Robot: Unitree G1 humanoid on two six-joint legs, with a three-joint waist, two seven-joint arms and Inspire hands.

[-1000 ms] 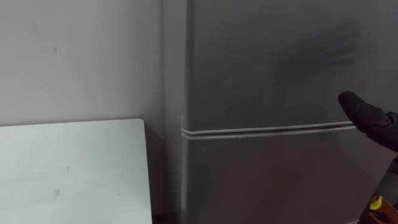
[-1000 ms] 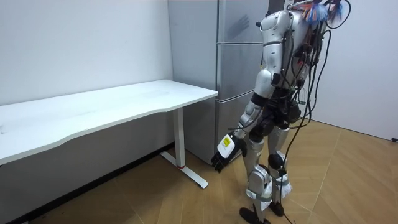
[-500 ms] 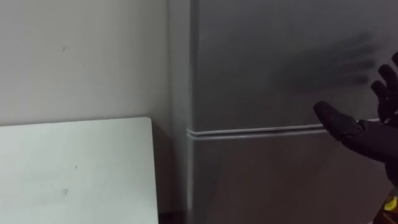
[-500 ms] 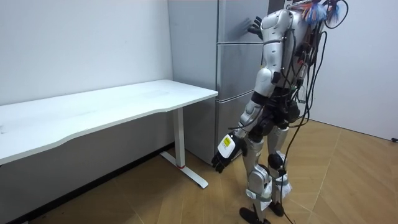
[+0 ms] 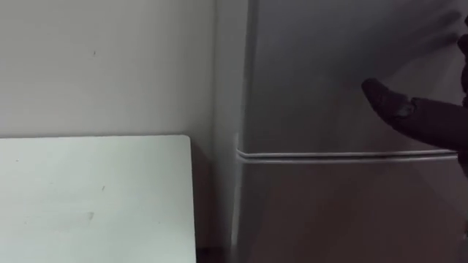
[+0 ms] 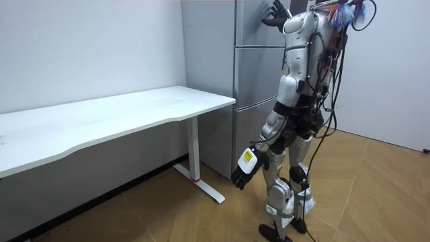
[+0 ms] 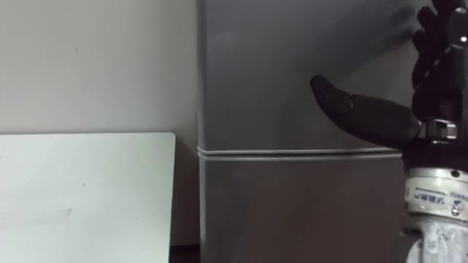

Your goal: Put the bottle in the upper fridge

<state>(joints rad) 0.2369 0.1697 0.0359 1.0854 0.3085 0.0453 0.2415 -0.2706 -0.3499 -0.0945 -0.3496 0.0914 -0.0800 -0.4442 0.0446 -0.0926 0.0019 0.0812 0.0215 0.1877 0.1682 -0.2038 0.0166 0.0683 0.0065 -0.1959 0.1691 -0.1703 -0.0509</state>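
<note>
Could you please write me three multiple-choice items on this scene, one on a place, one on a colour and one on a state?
1. Where is the right hand?
A. Down at the thigh
B. Raised before the upper fridge door
C. Behind the back

2. What colour is the table?
A. White
B. Black
C. Red

3. How is the upper fridge door?
A. Wide open
B. Shut
C. Taken off

Answers: B, the hand is above the door seam; A, the table's top is plain white; B, the upper door lies flush with the lower door.
</note>
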